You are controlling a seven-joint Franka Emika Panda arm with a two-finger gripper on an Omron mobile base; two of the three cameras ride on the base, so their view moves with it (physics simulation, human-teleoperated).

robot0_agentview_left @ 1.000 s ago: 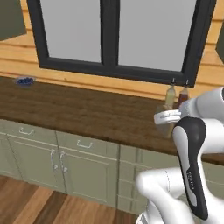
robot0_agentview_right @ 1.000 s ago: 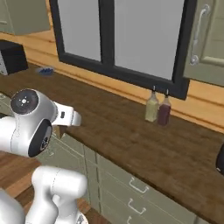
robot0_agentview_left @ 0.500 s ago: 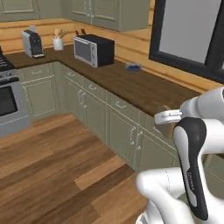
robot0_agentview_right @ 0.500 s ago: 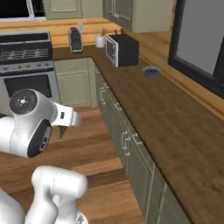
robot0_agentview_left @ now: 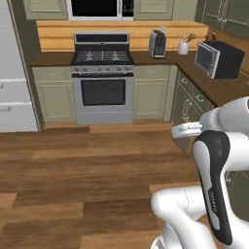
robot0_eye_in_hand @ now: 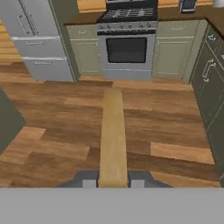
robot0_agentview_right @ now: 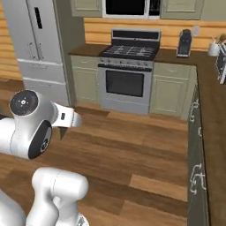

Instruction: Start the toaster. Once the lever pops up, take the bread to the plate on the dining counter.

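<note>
Bread (robot0_eye_in_hand: 113,138) sits edge-on between my claw's (robot0_eye_in_hand: 113,183) two dark fingertips (robot0_eye_in_hand: 89,183), a thin tan slab running straight up the hand view from the tips, flat-sided with a slightly paler face and squared top end. The jaws are drawn in narrow, pinching the slice on both sides; I see no gap between either tip and the bread.

From the left base view I see the white arm (robot0_agentview_left: 214,189) rising at lower right, smooth and glossy with a dark oval panel down its link, and a sliver of tan at its wrist (robot0_agentview_left: 185,120), too small for me to read clearly. From the right base view the arm's round dark-capped joint (robot0_agentview_right: 23,103) is at left.

Beyond the bread lies a floor (robot0_agentview_left: 87,170) of warm brown planks with streaky grain. Ahead stands a steel stove (robot0_agentview_left: 102,78) with a black oven window, a bar handle and dark grates on top, flanked by pale sage cabinets (robot0_agentview_left: 54,95) with panelled doors. A dark wood worktop (robot0_agentview_left: 214,85) runs along the right, bearing a boxy black-and-silver microwave (robot0_agentview_left: 218,58), a small white cup of utensils (robot0_agentview_left: 183,46) and a grey upright appliance (robot0_agentview_left: 156,44) in the corner beside the stove. I can't tell what that appliance is. A tall pale-grey fridge (robot0_agentview_right: 39,48) stands left of the stove, and honey-coloured horizontal boards (robot0_agentview_left: 116,33) line the wall behind.
</note>
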